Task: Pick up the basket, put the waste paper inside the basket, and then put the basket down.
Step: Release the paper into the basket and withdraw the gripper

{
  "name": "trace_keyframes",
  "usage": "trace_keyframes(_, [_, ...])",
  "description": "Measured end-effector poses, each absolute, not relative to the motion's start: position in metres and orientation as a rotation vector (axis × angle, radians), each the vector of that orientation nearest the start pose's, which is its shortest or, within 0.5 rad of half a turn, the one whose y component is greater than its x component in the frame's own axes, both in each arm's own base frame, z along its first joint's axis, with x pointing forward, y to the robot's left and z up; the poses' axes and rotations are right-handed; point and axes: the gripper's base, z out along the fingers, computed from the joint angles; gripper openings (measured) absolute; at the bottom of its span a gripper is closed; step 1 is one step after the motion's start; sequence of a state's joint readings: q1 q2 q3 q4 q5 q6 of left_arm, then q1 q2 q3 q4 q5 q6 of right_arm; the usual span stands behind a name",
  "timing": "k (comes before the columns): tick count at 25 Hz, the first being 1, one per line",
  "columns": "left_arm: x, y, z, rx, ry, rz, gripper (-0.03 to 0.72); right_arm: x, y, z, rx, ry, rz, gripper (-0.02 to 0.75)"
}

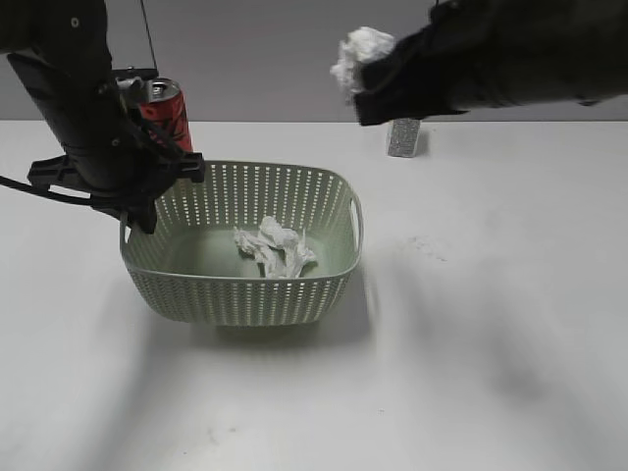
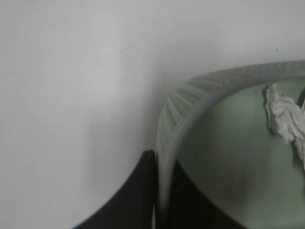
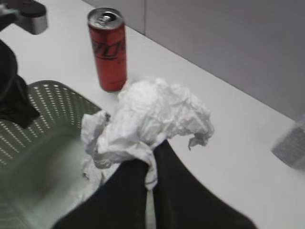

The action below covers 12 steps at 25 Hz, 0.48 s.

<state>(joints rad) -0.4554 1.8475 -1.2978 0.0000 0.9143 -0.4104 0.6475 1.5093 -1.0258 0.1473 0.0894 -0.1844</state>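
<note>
The sage-green basket [image 1: 294, 294] stands on the white table. My left gripper [image 1: 147, 201] is shut on the basket's left rim; in the left wrist view the jaws [image 2: 162, 164] pinch the rim [image 2: 190, 95]. Crumpled waste paper [image 1: 277, 247] lies inside the basket, also seen in the left wrist view [image 2: 286, 119]. My right gripper [image 1: 358, 83] is shut on another white paper wad [image 1: 361, 51], held high above the basket's right side. In the right wrist view the wad [image 3: 152, 119] sits in the jaws [image 3: 151, 162] above the basket [image 3: 52, 105].
A red drink can [image 1: 167, 110] stands just behind the basket's left corner, close to my left arm; it also shows in the right wrist view [image 3: 108, 50]. A small white-and-grey carton [image 1: 403, 137] stands at the back right of the table [image 1: 510, 324].
</note>
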Motion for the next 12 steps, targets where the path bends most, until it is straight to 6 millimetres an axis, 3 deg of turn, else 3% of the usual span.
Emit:
trace_keyframes(3, [0.329,-0.161,0.203,0.067,2.961,-0.122,0.005,0.281,0.243,0.265,-0.799,1.987,0.407,0.006])
trace_keyframes(5, [0.329,-0.161,0.203,0.068,2.961,-0.121,0.005,0.288,0.258,0.242,-0.856,2.064,0.396,0.088])
trace_keyframes(6, [0.329,-0.161,0.203,0.068,2.961,-0.121,0.005,0.291,0.262,0.232,-0.88,2.108,0.387,0.155])
trace_keyframes(7, [0.329,-0.161,0.203,0.068,2.961,-0.121,0.005,0.295,0.267,0.223,-0.908,2.161,0.377,0.277])
trace_keyframes(10, [0.329,-0.161,0.203,0.07,2.96,-0.122,0.002,0.3,0.273,0.218,-0.964,2.259,0.363,0.567])
trace_keyframes(12, [0.329,-0.161,0.203,0.07,2.957,-0.124,0.0,0.305,0.273,0.229,-0.959,2.288,0.366,0.61])
